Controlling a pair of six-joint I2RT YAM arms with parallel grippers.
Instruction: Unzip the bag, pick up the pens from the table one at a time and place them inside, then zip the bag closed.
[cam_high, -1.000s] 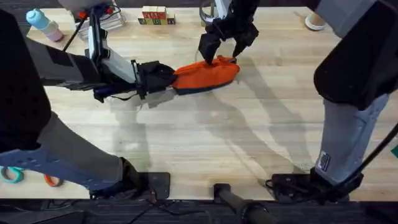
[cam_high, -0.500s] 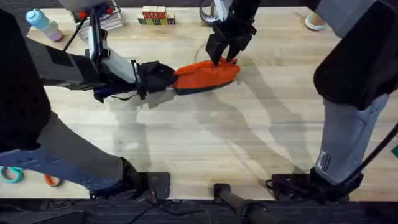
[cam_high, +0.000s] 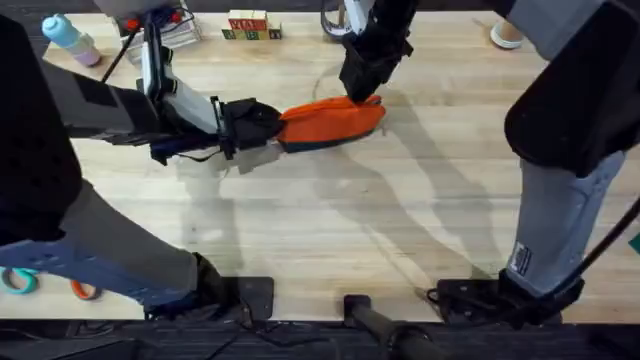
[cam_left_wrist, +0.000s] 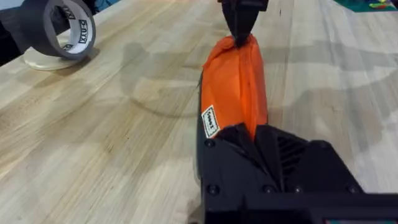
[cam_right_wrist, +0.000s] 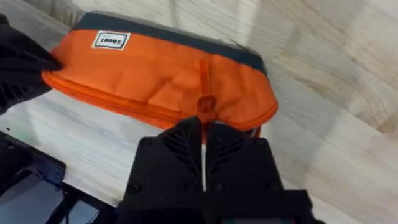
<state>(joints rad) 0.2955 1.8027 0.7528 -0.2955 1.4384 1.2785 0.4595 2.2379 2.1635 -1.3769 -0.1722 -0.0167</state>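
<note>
The orange bag (cam_high: 335, 120) with its navy base lies on the table (cam_high: 330, 230) at centre back. My left gripper (cam_high: 279, 127) is shut on the bag's left end. In the left wrist view its black fingers (cam_left_wrist: 249, 134) clamp the fabric of the bag (cam_left_wrist: 233, 81). My right gripper (cam_high: 358, 94) is at the bag's right end. In the right wrist view it (cam_right_wrist: 204, 121) is shut, with the small orange zipper pull (cam_right_wrist: 206, 106) at its fingertips on the bag (cam_right_wrist: 155, 71). The zipper is open at the bag's right end. The pens are out of view.
A black tape roll (cam_left_wrist: 59, 31) sits on a wooden disc behind the bag. A pale blue and pink bottle (cam_high: 68, 38) and some lettered blocks (cam_high: 248, 25) stand along the far edge. Bare wood lies in front of the bag.
My right gripper was open above the bag's right end. It has shut at the zipper pull. The left gripper and the bag have stayed put.
</note>
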